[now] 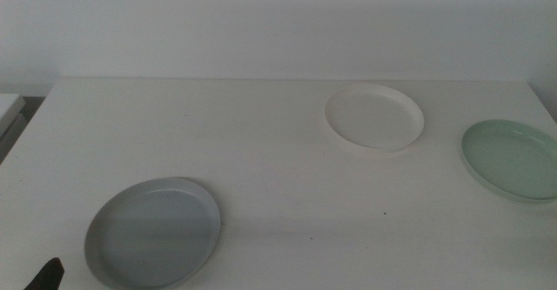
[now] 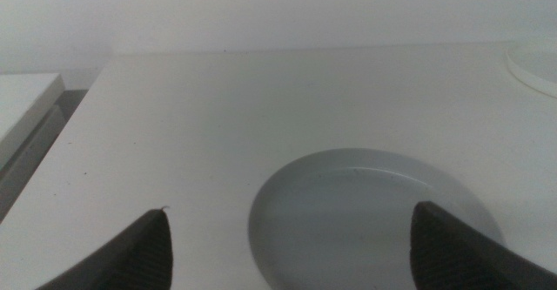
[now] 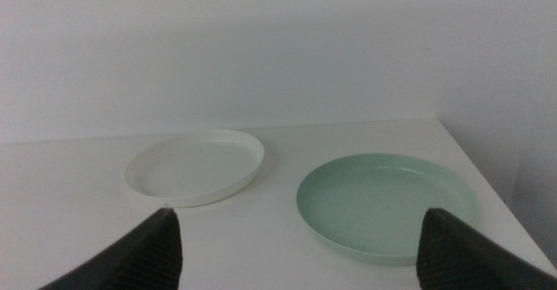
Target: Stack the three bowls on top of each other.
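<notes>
The grey bowl point(image 1: 152, 232) lies at the table's front left. The white bowl point(image 1: 374, 117) lies at the back right of centre, and the pale mint green bowl point(image 1: 512, 159) lies at the right edge. All three lie apart, none stacked. My left gripper point(image 2: 291, 255) is open, raised above the table and just in front of the grey bowl point(image 2: 374, 212); only its dark tip point(image 1: 45, 277) shows in the middle view. My right gripper point(image 3: 300, 251) is open and empty, short of the white bowl point(image 3: 196, 166) and the mint bowl point(image 3: 387, 203). It is out of the middle view.
The white table point(image 1: 218, 124) ends at a pale wall behind. A white flat object point(image 1: 7, 107) stands off the table's left edge, also in the left wrist view point(image 2: 26, 98). The mint bowl lies close to the table's right edge.
</notes>
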`<action>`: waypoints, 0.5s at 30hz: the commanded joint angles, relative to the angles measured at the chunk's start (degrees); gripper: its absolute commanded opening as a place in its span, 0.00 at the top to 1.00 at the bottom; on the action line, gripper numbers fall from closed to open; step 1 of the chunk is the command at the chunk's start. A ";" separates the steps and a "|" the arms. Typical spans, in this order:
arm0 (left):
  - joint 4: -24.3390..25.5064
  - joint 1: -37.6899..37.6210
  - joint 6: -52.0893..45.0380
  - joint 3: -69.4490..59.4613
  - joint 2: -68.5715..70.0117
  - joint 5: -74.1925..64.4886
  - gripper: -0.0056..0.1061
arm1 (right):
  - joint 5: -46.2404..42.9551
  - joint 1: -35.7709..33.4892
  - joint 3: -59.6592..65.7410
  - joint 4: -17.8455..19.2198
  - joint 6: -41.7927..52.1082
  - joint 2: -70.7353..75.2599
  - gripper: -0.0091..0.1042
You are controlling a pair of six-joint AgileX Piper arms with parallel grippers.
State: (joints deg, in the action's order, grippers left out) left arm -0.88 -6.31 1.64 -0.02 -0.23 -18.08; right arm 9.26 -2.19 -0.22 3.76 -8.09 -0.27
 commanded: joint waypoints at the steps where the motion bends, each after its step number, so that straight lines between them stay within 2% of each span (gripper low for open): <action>1: 0.05 0.05 0.07 0.02 0.23 0.68 0.11 | -0.64 0.49 0.22 0.17 0.12 0.27 0.10; 15: 0.05 0.05 0.07 0.02 0.23 0.72 0.11 | 0.18 0.49 -1.91 -2.01 -0.01 0.27 0.10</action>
State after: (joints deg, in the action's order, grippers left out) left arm -0.88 -6.31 1.64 -0.02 -0.23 -18.08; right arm 10.13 -2.19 -0.85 1.79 -8.30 -0.27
